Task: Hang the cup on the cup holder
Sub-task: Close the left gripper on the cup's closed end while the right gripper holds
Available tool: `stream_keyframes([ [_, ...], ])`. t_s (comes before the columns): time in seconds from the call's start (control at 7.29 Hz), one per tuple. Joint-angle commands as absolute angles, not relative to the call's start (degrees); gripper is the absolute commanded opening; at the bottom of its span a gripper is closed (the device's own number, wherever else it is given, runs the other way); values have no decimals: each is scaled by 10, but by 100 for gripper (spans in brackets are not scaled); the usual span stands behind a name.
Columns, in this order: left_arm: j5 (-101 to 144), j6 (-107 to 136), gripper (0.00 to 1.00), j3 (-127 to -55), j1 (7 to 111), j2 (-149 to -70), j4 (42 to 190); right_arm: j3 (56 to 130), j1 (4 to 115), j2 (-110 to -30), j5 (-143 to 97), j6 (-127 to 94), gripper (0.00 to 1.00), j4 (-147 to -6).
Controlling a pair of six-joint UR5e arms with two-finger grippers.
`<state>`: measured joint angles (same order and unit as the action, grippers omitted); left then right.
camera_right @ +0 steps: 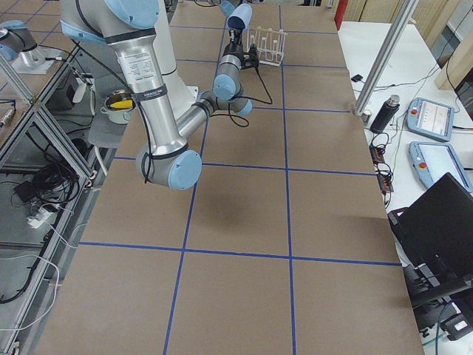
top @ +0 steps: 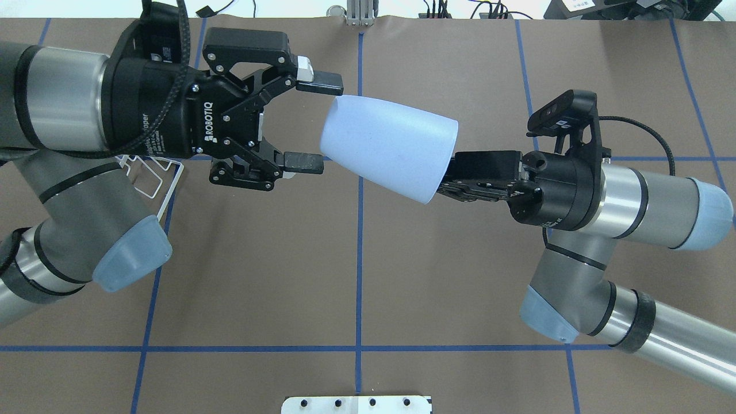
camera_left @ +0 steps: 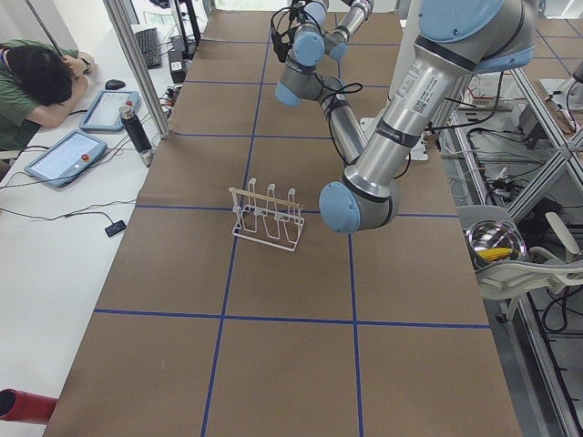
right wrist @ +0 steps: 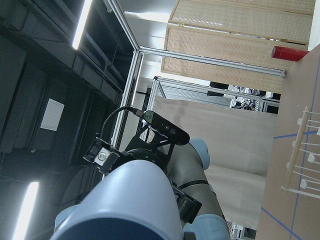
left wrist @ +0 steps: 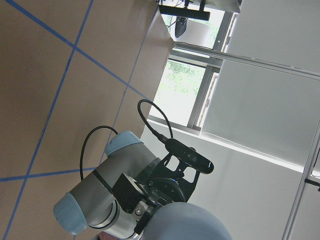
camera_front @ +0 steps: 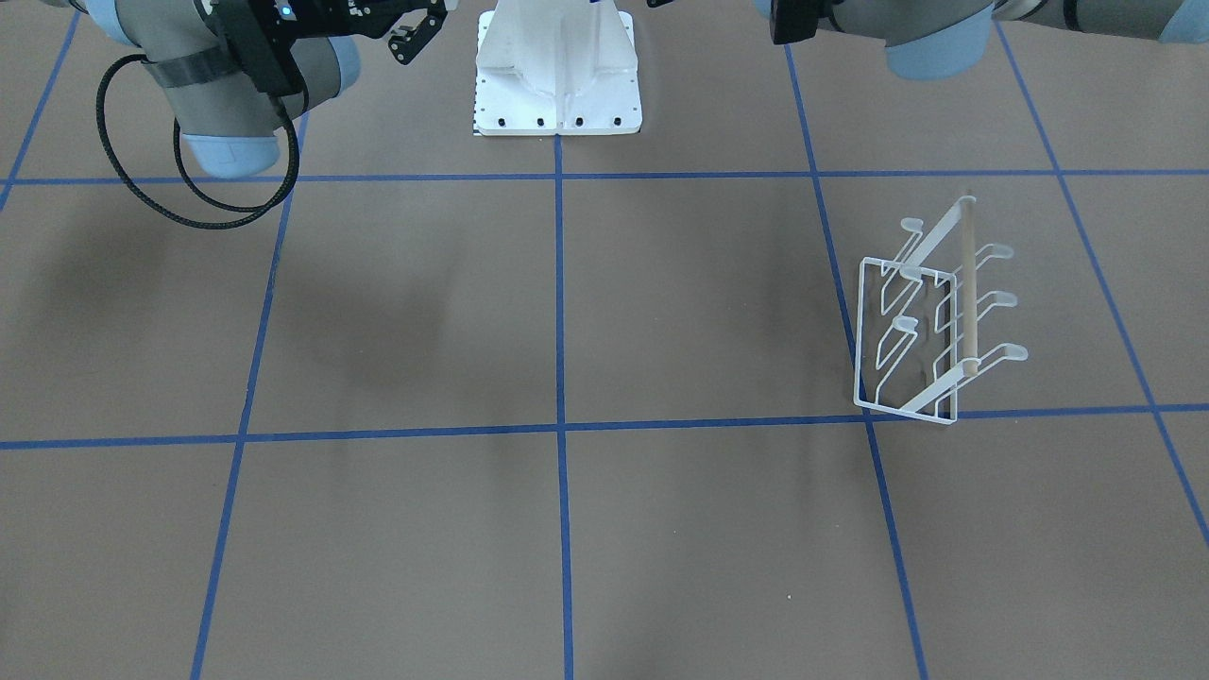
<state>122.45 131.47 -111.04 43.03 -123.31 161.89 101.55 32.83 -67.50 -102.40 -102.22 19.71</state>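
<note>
The cup (top: 388,146) is held in the air above the middle of the worktop (top: 259,276), lying on its side. Its narrow closed base is turned to the left and its wide mouth to the right, as seen from overhead. It is clamped at the mouth end by the right claw (top: 454,175), whose fingers are mostly hidden behind the rim.

The left claw (top: 323,126) is spread wide at the cup's base end. One of its fingers (top: 319,86) is set just beyond the far side of the base and the other just beside the near side. Whether either pad touches the plastic cannot be told. In the left wrist view the cup's pale blue wall (left wrist: 190,222) fills the lower edge, with the right arm behind it.

The cup holder (camera_front: 930,321) stands upright on the worktop, well below and to the left of the cup. From overhead it is largely covered by the left arm. Its wooden dowel (camera_front: 967,283) runs along the top, and loop-ended prongs are seen rising on both sides. Nothing is hung on them.

The brown worktop is divided by blue tape lines (camera_front: 559,283). The robot's white base plate (camera_front: 557,94) is seen at the near middle edge.
</note>
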Motion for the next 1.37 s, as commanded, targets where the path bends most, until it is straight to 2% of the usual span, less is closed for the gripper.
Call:
stream_keyframes([
  [0.0, 1219, 1315, 98, -1110, 425, -1234, 1619, 1014, 322, -675, -1024, -1022, 0, 197],
  [0.27, 1200, 1314, 98, -1111, 408, -1234, 1619, 1014, 321, -675, -1023, -1022, 0, 197],
  [0.41, 1200, 1314, 94, -1111, 406, -1234, 1619, 1014, 321, -675, -1023, -1022, 0, 197],
  [0.82, 1201, 1315, 66, -1111, 405, -1234, 1619, 1014, 322, -676, -1023, -1022, 0, 197],
  [0.96, 1200, 1315, 62, -1114, 405, -1234, 1619, 1014, 322, -676, -1023, -1020, 0, 197],
  [1.1, 1201, 1315, 52, -1115, 405, -1234, 1619, 1014, 321, -677, -1023, -1013, 0, 197],
  [1.23, 1200, 1317, 38, -1117, 404, -1234, 1619, 1015, 320, -676, -1022, -1014, 76, 196],
])
